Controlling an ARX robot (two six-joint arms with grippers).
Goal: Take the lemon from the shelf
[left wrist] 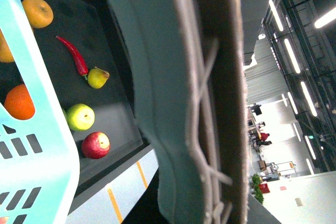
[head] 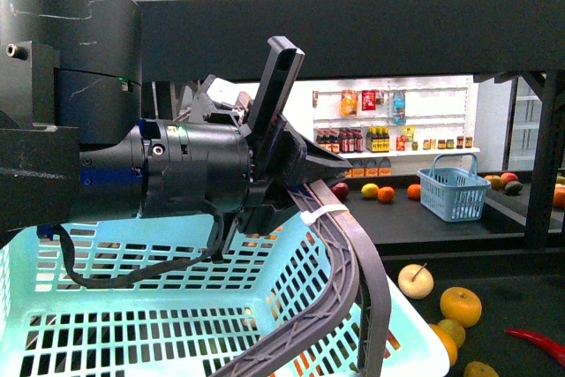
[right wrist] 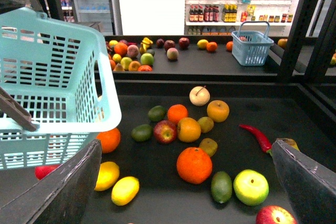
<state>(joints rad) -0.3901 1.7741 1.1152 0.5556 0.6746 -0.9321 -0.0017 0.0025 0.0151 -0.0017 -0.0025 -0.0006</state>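
The lemon (right wrist: 125, 190), a smooth bright-yellow oval, lies on the black tray of the shelf (right wrist: 163, 209), close to a rounder yellow fruit (right wrist: 107, 175). My right gripper (right wrist: 186, 145) is open and hangs above the tray. Its two dark fingers (right wrist: 68, 192) frame the fruit, and the lemon sits just inside the one nearer the basket. My left gripper (head: 296, 187) is shut on the grey basket handle (head: 353, 245) of the cyan basket (head: 177, 315), held up in front of the shelf board (head: 353, 33). The basket handle (left wrist: 210, 98) fills the left wrist view.
Around the lemon lie a large orange (right wrist: 194, 164), a green apple (right wrist: 251, 187), a dark green oval fruit (right wrist: 221, 186) and a red chili (right wrist: 257, 136). The cyan basket (right wrist: 47, 87) overhangs one side. A small blue basket (right wrist: 252, 47) stands on the far tray, by a black upright (right wrist: 296, 30).
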